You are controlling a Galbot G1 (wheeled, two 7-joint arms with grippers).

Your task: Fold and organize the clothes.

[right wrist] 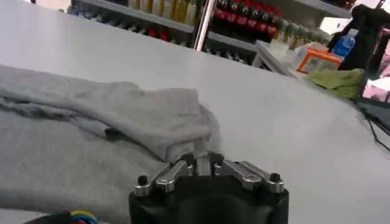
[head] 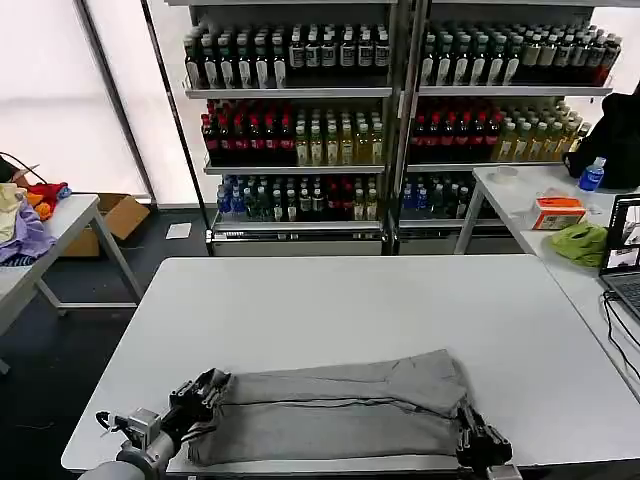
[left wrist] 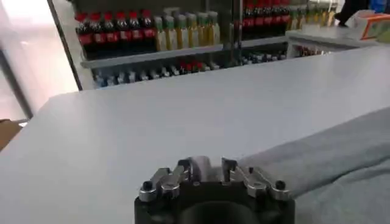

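Meanwhile, a grey shirt point(head: 330, 415) lies folded lengthwise along the near edge of the white worktop point(head: 340, 300), its long axis running side to side, with the left hand point(head: 203, 397) and right hand point(head: 470, 437) each closed on one end

I have both arms low at the near edge. My left claw point(head: 205, 392) sits at the left with its fingers point(left wrist: 234, 172) pinched together; my right claw point(head: 478, 438) sits at the right, fingers point(right wrist: 201, 163) likewise closed.
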